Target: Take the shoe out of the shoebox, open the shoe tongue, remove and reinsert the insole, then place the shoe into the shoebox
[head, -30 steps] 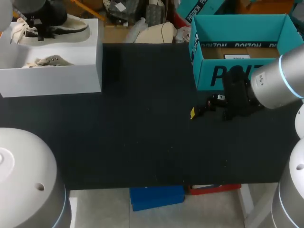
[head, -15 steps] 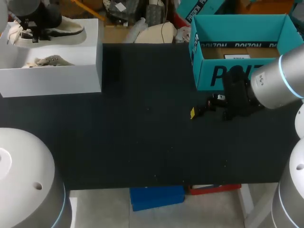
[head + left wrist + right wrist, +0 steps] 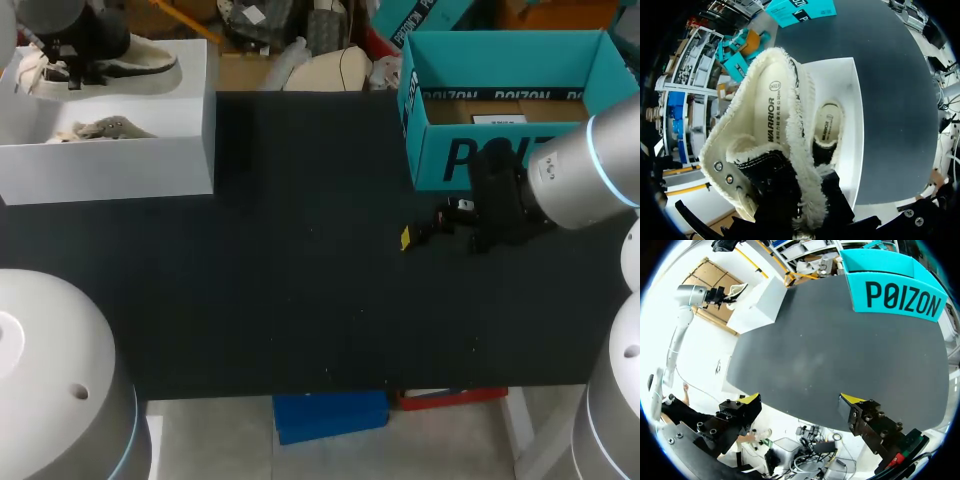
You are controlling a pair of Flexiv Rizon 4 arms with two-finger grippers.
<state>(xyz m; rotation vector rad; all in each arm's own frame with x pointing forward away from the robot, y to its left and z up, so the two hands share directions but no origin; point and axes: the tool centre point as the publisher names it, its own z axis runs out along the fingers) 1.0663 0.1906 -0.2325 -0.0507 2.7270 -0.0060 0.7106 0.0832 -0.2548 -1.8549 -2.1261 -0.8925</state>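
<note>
The shoe (image 3: 105,62), a cream fleece-lined one with a dark outer, hangs at the upper left of the head view, raised just above the open white shoebox (image 3: 110,170) and lying roughly level with its heel toward the frame's middle. The left gripper (image 3: 88,50) has it clamped: in the left wrist view the black fingers close from both sides on the fleecy collar near the lace eyelets, with the yellow tips hidden by the shoe. The shoe's opening faces that camera, so its pale insole shows inside. Directly beneath it, a second shoe (image 3: 103,128) of the same kind lies in the shoebox, touching the box floor. That makes two shoes, one held and one boxed. There are also two boxes: the white one at the upper left and an open teal box (image 3: 500,55) at the upper right, well apart on the black table (image 3: 300,260). Of the two arms, the left arm (image 3: 50,370) fills the lower left corner with its pale rounded housing, and its wrist end is up at the top left corner over the shoebox. The right arm (image 3: 585,180) comes in from the right edge, its wrist held low in front of the teal box. The right gripper (image 3: 801,400) hovers above bare table with its fingers spread wide, nothing between them.
</note>
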